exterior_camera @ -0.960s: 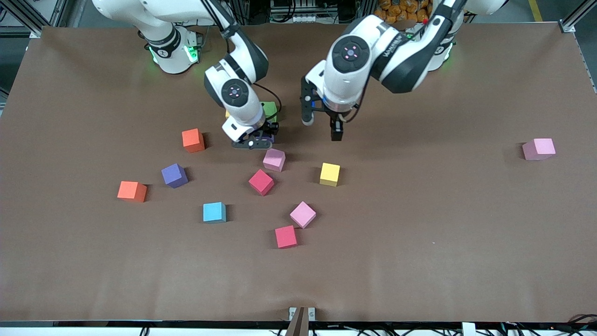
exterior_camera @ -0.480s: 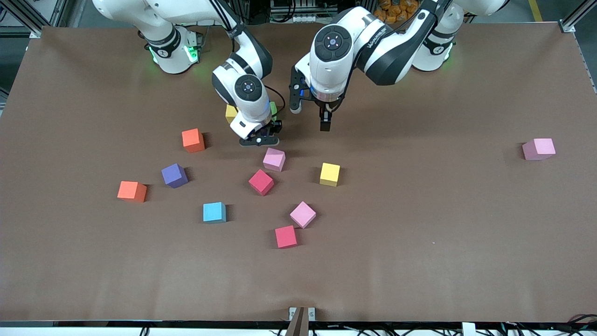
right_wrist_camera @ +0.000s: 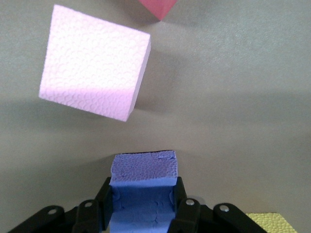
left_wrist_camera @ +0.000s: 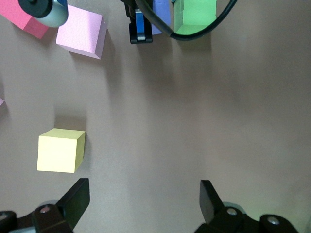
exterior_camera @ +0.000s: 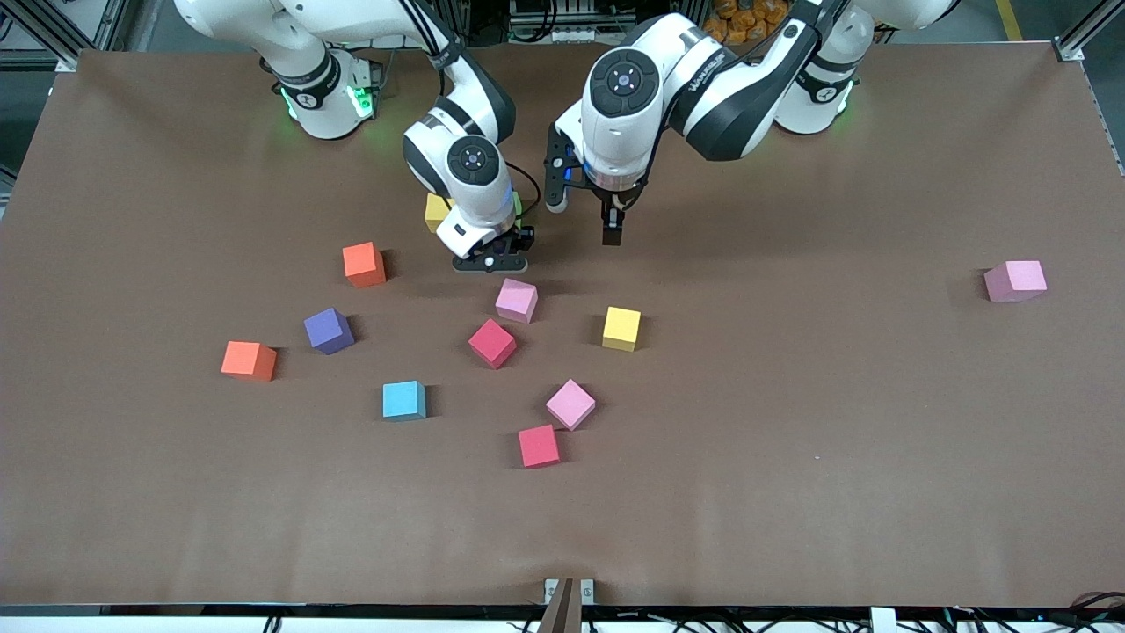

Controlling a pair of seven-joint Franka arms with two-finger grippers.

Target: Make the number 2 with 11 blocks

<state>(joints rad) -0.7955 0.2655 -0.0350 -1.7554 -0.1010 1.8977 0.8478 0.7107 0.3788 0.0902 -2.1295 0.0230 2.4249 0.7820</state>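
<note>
The 2 is barely begun: a yellow block (exterior_camera: pixel 435 212) & a green block (left_wrist_camera: pixel 195 17) sit by the desk's edge near the robots. Right claw (exterior_camera: pixel 489 260) grips a blue-purple block (right_wrist_camera: pixel 143 182) beside them. Left claw (exterior_camera: pixel 585 220) hangs wide open, empty. Ten loose blocks wait mid-desk, e.g. a pink block (exterior_camera: pixel 516 301).

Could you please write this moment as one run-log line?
right claw: shut on purple-blue block, beside green block | left claw: open, empty, over bare table
</note>
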